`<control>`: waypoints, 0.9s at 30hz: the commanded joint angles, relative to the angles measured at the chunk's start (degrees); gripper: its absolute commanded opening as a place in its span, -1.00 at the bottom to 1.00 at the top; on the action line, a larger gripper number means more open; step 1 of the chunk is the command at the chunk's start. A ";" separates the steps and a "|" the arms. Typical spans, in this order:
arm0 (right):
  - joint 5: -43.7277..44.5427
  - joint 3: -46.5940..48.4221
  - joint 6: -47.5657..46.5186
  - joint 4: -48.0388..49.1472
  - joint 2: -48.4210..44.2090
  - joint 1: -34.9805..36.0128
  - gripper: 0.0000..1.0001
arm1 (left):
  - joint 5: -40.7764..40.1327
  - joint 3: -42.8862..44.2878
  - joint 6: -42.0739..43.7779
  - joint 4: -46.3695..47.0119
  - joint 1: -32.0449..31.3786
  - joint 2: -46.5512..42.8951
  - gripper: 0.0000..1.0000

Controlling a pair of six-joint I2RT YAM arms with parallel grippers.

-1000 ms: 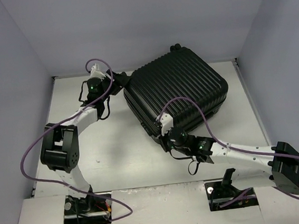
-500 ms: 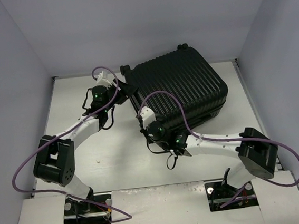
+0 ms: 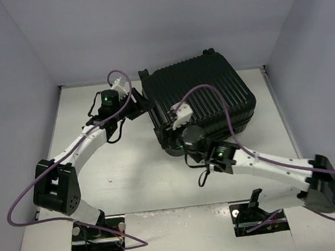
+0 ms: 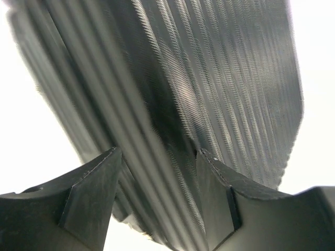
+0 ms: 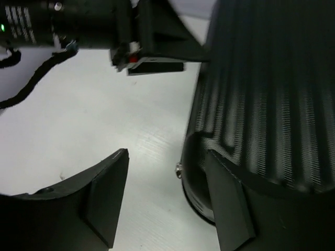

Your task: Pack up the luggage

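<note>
Pale lavender walls close round a white table (image 3: 118,166), and the luggage (image 3: 206,98), a black ribbed hard-shell suitcase, lies shut and flat toward the far right corner, its wheels along the far edge. The left gripper (image 3: 143,102) sits at the case's far left corner with its jaws spread. Its wrist view shows ribbed shell filling the gap between them, but I cannot tell whether the pads touch. The right gripper (image 3: 172,138) is at the near left corner, jaws also parted and holding nothing, one finger over bare table and the other just in front of the rounded corner. The shell looks stiff, ribbed and bulky, probably heavy for these arms and too wide to pinch across. An edge, the seam lip or the handle seems the likelier hold, and the ribs may let the fingers slide.
</note>
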 commanded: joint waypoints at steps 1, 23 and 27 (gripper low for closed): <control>9.30 -0.72 5.48 -5.41 -9.13 -2.80 0.11 | -0.21 9.12 8.16 -12.09 2.71 1.84 0.07; -27.86 7.27 17.02 -18.17 -0.91 -64.85 1.00 | 5.60 62.49 15.64 -28.88 8.69 35.07 0.50; -34.98 8.76 16.76 -15.62 6.11 -67.05 1.00 | 10.60 67.07 13.10 -27.66 8.61 41.22 0.51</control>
